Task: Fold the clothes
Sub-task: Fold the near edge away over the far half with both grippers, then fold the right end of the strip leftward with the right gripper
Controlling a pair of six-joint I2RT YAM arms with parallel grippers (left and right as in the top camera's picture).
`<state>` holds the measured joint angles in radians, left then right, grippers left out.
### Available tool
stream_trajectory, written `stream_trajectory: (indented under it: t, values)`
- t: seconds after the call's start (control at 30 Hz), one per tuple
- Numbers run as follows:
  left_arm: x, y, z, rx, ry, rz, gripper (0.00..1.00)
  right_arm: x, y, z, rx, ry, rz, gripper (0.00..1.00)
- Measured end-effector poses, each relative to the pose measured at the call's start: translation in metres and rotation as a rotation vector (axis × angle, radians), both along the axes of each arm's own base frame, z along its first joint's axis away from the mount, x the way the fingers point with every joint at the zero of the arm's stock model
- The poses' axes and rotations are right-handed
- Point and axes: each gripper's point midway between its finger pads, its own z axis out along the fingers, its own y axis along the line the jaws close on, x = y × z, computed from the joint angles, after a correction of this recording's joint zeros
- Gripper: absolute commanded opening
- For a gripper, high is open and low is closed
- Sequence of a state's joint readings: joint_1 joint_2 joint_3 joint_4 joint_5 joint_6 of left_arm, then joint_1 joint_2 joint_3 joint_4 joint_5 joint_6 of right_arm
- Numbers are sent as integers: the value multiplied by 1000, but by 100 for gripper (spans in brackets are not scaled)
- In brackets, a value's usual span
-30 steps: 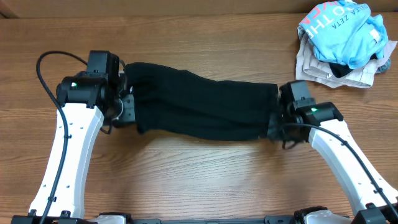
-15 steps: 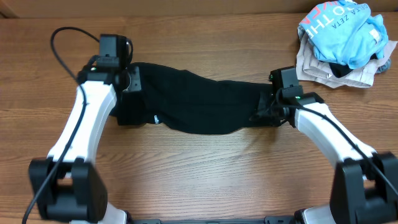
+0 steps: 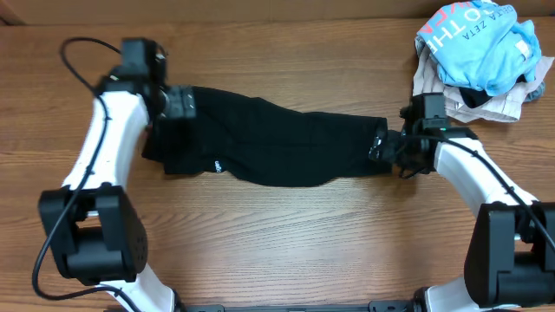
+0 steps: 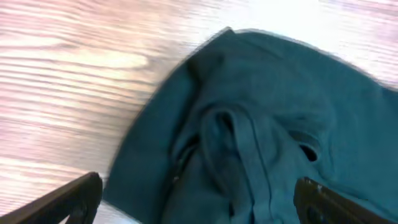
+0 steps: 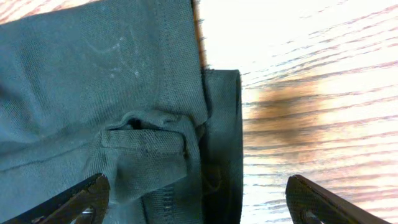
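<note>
- The black garment [image 3: 286,147] lies flat on the table [image 3: 286,243], drawn out in a long band from left to right. The middle of its lower edge sags slightly toward the near side.
- A small white logo [image 3: 217,165] shows near the lower left part of the band.
- The left hand [image 3: 179,102] sits at the garment's upper left corner, over the cloth's far edge.
- In the left wrist view, the left hand [image 4: 196,183] has its fingers [image 4: 68,199] spread wide, with nothing pinched between them. Bunched, wrinkled fabric [image 4: 267,112] fills the space under and ahead of them, and bare table [image 4: 68,74] shows to the left.
- The right hand [image 3: 388,147] is at the garment's right end, just at the cloth's edge.
- In the right wrist view, the right hand [image 5: 198,183] is also spread apart and grips nothing. A folded hem of the garment [image 5: 93,81] lies between its fingers [image 5: 320,202], nearer the left one, and bare wood [image 5: 311,74] lies beside the right one.
- At the table's far right corner, well apart from the black garment, a light blue T-shirt [image 3: 477,39] rests on top of a beige garment [image 3: 451,97].
</note>
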<state>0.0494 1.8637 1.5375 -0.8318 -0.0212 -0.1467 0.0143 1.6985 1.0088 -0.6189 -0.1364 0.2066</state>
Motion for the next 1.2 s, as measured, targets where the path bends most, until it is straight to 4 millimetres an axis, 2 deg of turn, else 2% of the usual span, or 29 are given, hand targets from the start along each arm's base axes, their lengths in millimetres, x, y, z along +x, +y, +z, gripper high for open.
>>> stream_trajectory:
  t: [0.1,0.2,0.3,0.4,0.43,0.47,0.5,0.6,0.73,0.8,0.97,1.07,1.2]
  values:
    - [4,9,29,-4,-16,3,100,-3,7,-9,38,24,53,91]
    - [7,9,53,-2,-35,-21,100,-6,15,-22,74,57,93,87]
    - [8,8,67,-1,-51,-41,100,-1,20,-22,98,39,116,79]
    - [9,7,71,3,-58,-55,100,2,22,-23,111,30,126,69]
    - [9,7,71,3,-57,-56,100,3,23,-23,113,26,129,63]
    - [9,7,71,3,-56,-56,100,5,23,-23,116,19,132,41]
    - [8,7,71,3,-55,-56,100,7,24,-24,119,13,135,23]
    - [7,7,70,3,-49,-56,100,14,26,-24,129,-13,135,4]
    - [6,7,70,2,-44,-58,100,18,26,-24,144,-24,108,4]
    - [5,7,69,2,-41,-59,100,14,22,-25,156,1,79,4]
    - [1,7,68,1,-24,-59,100,-7,-6,-23,185,110,-20,4]
    - [0,7,67,0,-16,-59,100,-20,-29,-9,189,147,-80,4]
    - [-3,6,65,-1,-3,-59,100,-19,-57,33,164,81,-114,4]
